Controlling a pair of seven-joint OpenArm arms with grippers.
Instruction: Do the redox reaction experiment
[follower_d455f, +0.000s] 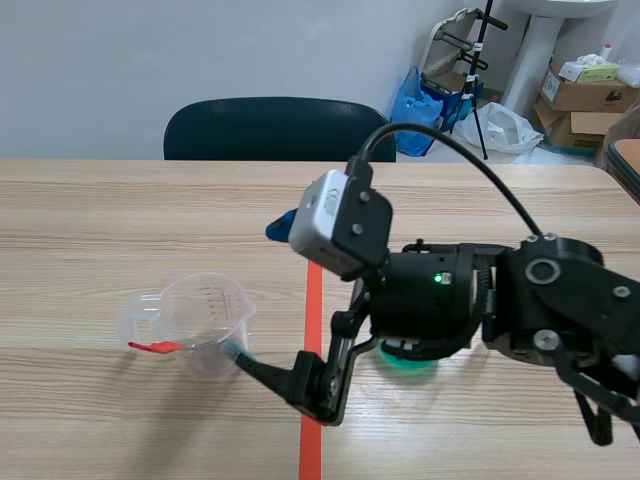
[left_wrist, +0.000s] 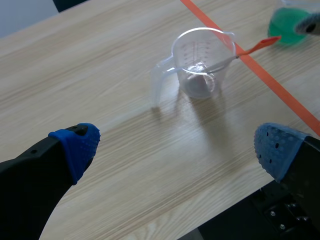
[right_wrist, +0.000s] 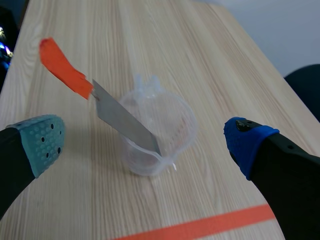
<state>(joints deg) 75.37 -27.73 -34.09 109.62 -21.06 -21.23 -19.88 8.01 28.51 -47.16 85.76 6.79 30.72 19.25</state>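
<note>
Right gripper (right_wrist: 145, 137) is held wide open, empty; cup (right_wrist: 175, 125) w/ spatula (right_wrist: 125, 120) leaning in it is seen just ahead, on table. Left gripper (left_wrist: 175, 150) is also wide open, well back. Step judged: spatula pickup, prob. for stirring. Next: fingers to be lined up on red handle and closed gently, so cup isn't tipped.

Left claw (left_wrist: 175, 147) and right claw (right_wrist: 144, 140) gape wide.

My wooden table (follower_d455f: 100, 220) carries a clear measuring cup (follower_d455f: 205, 322) left of the orange tape line (follower_d455f: 312, 300), and a green container (follower_d455f: 408, 364) just right of it, half under my right arm.
</note>
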